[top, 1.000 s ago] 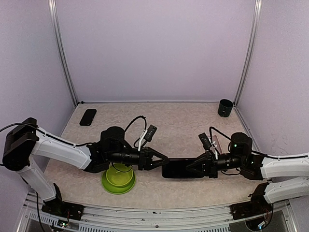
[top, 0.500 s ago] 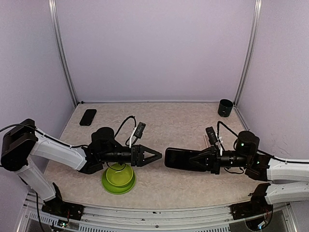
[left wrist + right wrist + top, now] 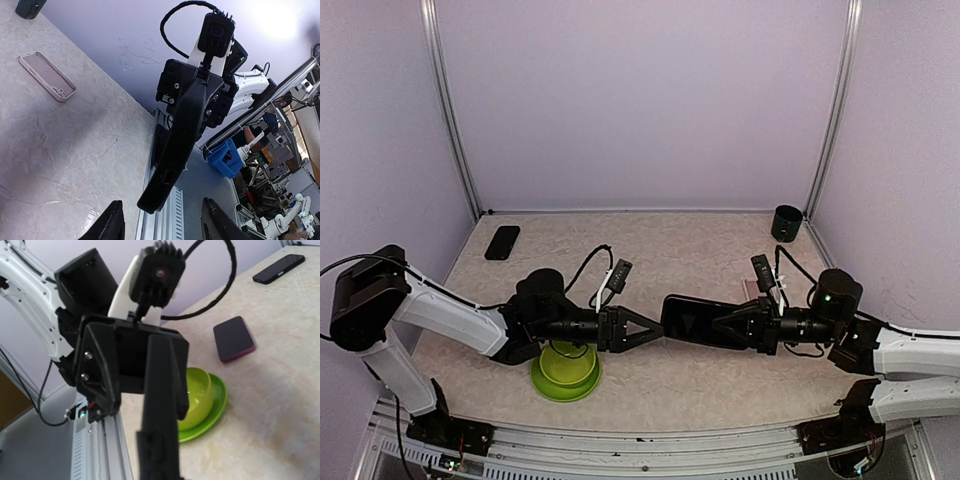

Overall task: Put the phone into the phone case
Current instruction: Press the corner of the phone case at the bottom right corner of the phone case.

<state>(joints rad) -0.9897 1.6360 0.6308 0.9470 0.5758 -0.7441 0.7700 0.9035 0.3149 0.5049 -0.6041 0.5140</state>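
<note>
Black phone point(image 3: 695, 320) hangs above mid-table, pinched at one end by your right gripper point(image 3: 725, 325), likely offered for a regrip. Your left gripper point(image 3: 650, 330) sits at its nine o'clock, fingers spread. The pink phone case point(image 3: 47, 76) lies at two o'clock.

A black phone case point(image 3: 695, 318), a pale pink case point(image 3: 47, 76), a lime-green bowl point(image 3: 565, 368) and a beige veined table point(image 3: 690, 250) are shown.
</note>
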